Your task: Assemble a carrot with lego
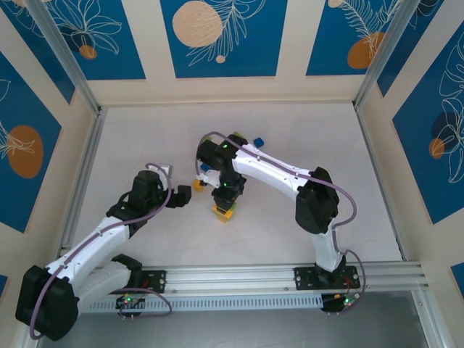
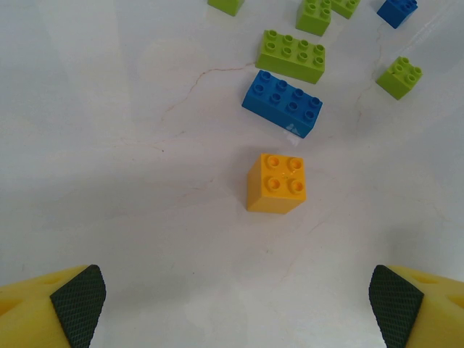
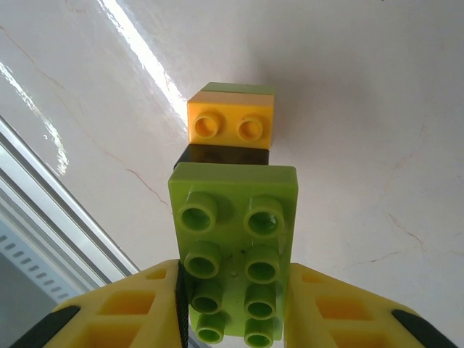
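Observation:
My right gripper [image 3: 233, 312] is shut on a lime green eight-stud lego brick [image 3: 233, 246], studs facing the camera. Its far end hangs over a small stack with an orange brick [image 3: 232, 123] on top, lime green showing behind it and a dark band under the held brick. In the top view this gripper [image 1: 225, 197] stands over the stack [image 1: 223, 212] at mid-table. My left gripper [image 2: 235, 304] is open, with nothing between its pads. Beyond it sits a loose orange four-stud brick [image 2: 276, 183], then a blue brick [image 2: 283, 103] and a lime green brick [image 2: 291, 56].
Several more lime green bricks [image 2: 399, 77] and another blue brick [image 2: 396, 9] lie scattered further back. A metal rail [image 1: 290, 279] runs along the near edge. Patterned walls [image 1: 217, 43] close in the table on three sides.

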{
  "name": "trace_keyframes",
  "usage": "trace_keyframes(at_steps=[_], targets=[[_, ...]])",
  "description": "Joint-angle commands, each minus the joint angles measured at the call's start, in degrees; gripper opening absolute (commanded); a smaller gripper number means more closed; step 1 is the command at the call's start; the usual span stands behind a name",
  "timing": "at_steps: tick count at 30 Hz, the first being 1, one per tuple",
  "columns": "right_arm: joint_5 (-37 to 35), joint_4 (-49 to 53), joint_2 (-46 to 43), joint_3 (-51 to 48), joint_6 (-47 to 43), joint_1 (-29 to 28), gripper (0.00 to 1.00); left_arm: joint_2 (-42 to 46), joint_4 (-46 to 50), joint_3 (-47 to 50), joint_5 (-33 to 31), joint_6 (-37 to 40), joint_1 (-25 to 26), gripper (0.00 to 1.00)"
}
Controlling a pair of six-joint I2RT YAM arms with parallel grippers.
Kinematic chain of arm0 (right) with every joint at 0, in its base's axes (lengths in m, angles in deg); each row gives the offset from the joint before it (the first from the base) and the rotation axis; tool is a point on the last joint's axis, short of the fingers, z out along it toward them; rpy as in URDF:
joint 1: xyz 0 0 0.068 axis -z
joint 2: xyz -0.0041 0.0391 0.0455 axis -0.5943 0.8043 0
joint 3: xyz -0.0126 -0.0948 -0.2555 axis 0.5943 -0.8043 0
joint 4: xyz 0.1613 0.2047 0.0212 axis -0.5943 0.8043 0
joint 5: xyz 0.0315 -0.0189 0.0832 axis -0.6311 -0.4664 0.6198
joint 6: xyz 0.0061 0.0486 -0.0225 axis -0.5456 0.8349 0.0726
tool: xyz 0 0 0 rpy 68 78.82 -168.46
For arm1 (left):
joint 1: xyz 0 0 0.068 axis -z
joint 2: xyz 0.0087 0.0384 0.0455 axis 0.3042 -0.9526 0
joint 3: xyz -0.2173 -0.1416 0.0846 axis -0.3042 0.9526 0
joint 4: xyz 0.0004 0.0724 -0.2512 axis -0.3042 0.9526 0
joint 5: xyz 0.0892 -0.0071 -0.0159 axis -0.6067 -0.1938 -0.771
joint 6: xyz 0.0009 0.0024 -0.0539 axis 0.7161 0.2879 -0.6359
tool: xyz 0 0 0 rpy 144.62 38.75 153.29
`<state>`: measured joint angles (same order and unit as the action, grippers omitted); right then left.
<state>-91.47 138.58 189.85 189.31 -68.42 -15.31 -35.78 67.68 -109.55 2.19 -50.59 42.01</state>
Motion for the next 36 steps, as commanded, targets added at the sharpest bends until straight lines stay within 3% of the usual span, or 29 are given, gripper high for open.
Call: trace_keyframes(at_steps=[1,36], targets=[[2.56,1.9,0.35,1.66,0.87,-0.35,0.34,0.16,-0.19,0.64,1.04,0.67,0.78,0.96],[4.59,1.83,4.58,3.42,3.65,-0.49,0.34,-0.19,-0.33,0.58,1.04,0.83,0.98,0.96]])
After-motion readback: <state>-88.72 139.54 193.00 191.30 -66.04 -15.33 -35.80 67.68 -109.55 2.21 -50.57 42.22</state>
